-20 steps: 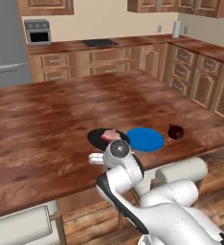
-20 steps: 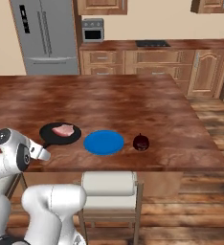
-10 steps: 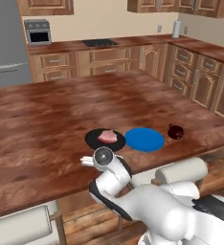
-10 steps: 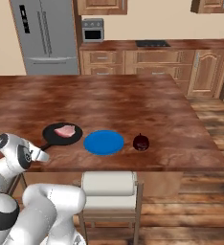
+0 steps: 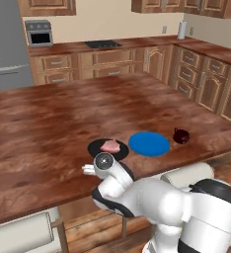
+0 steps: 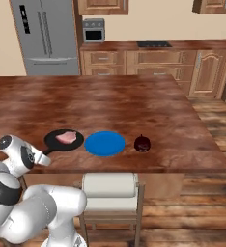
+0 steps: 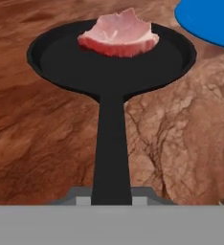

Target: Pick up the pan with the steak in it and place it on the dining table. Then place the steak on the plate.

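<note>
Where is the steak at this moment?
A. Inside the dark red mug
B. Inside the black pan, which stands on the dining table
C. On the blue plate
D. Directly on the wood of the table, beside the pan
B: the steak lies inside the pan, which rests on the dining table, while the blue plate beside the pan is bare.

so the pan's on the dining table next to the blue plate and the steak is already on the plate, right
Not quite. The steak is not on the plate; it lies in the pan, toward the far rim, as the hand view shows. The rest holds: the pan sits on the dining table beside the blue plate, which is bare in the right base view.
</note>
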Available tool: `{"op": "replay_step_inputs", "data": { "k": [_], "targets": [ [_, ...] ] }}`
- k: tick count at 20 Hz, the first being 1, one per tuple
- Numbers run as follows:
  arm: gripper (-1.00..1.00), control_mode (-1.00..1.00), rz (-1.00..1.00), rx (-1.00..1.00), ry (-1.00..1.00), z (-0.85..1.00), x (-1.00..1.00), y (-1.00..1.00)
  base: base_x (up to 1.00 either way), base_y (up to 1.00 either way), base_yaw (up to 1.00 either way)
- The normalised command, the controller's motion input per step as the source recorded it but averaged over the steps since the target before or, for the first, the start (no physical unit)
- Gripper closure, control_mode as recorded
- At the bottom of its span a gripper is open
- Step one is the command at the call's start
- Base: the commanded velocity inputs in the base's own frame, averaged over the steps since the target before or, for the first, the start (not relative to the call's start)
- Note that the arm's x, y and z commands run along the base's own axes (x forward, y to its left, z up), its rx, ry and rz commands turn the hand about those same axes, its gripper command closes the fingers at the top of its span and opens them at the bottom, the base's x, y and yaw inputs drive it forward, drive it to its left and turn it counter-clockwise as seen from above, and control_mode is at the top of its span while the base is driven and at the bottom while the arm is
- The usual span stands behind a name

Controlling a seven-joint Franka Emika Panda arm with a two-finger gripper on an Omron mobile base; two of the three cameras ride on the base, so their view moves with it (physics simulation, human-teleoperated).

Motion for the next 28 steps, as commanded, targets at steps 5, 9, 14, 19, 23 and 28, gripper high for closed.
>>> {"op": "replay_step_inputs", "data": {
  "k": [5,9,14,19,23,28],
  "targets": [
    [1.00,-1.00,0.00,0.00,0.03,-0.25,0.09,0.01,0.00,0.00,0.00],
    [1.00,-1.00,-0.01,-0.02,0.00,-0.20,0.25,0.02,0.00,0.00,0.00],
    [-1.00,-1.00,-0.03,0.00,0.00,-0.03,0.24,0.02,0.00,0.00,0.00],
    [-1.00,-1.00,-0.05,0.00,0.00,0.10,0.03,0.02,0.00,0.00,0.00],
    [-1.00,-1.00,-0.07,0.00,0.05,0.34,-0.01,0.15,0.00,0.00,0.00],
    [-1.00,-1.00,-0.09,0.02,0.12,0.47,-0.10,0.06,0.00,0.00,0.00]
  ]
}}
